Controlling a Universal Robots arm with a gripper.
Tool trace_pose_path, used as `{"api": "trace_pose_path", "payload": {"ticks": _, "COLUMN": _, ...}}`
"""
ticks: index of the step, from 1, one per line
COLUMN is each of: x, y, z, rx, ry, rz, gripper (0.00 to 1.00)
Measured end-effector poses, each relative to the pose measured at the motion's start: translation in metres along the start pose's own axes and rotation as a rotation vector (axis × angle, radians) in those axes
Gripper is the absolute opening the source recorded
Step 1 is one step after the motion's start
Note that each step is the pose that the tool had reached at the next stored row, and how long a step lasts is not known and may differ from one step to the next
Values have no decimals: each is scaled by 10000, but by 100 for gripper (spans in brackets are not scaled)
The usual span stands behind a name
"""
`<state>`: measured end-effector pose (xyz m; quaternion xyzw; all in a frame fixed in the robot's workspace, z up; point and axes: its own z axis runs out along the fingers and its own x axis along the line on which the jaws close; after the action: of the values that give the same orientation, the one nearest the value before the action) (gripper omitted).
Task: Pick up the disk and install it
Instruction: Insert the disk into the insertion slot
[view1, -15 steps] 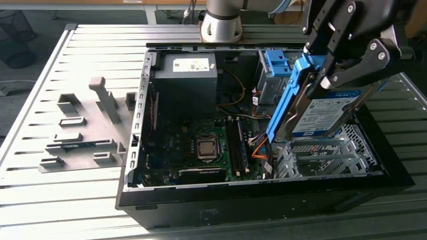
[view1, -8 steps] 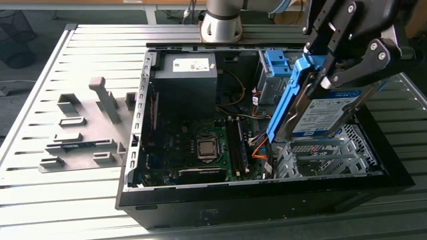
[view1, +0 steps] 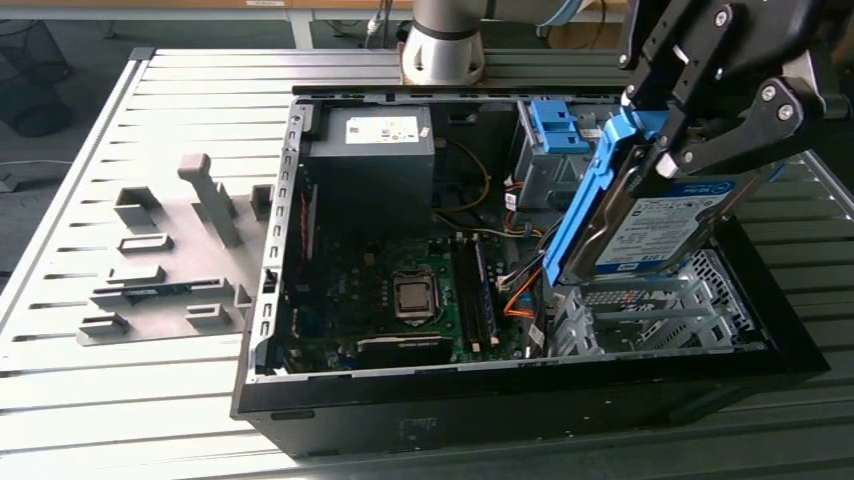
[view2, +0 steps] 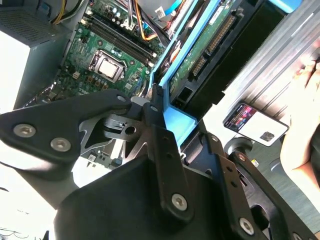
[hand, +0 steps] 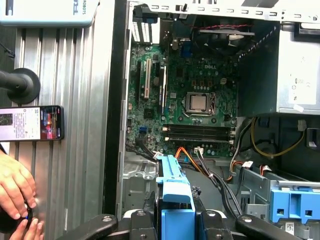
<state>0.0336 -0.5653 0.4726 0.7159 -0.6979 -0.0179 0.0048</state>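
My gripper (view1: 694, 130) is shut on the disk (view1: 654, 225), a silver-grey drive with a blue-and-white label and blue carrier rails. It holds the disk steeply tilted, on edge, in the air above the metal drive cage (view1: 641, 310) at the right of the open computer case (view1: 534, 390) in the exterior view. In the second wrist view the disk's green circuit side (view2: 200, 55) and blue rail (view2: 177, 120) run out from the gripper (view2: 160, 115). In the first wrist view the blue carrier end (hand: 175, 192) sits between the black fingers (hand: 145, 225).
The case holds a motherboard (view1: 400, 290), a grey power-supply box (view1: 374, 150) and a bare blue bracket (view1: 554, 125) at the back. Grey fixtures (view1: 174, 250) stand on the slatted table at the exterior view's left. A phone (hand: 30, 123) and a person's hand (hand: 12, 185) lie beside the case.
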Motion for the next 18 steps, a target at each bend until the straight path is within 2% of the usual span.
{"api": "trace_pose_path", "payload": {"ticks": 10, "x": 1, "y": -1, "z": 0, "rx": 0, "ry": 0, "rz": 1, "gripper": 36}}
{"api": "trace_pose_path", "payload": {"ticks": 14, "x": 33, "y": -6, "z": -1, "rx": 0, "ry": 1, "rz": -1, "gripper": 36}}
{"api": "trace_pose_path", "payload": {"ticks": 18, "x": 65, "y": -76, "z": 1, "rx": -17, "ry": -1, "rz": 1, "gripper": 36}}
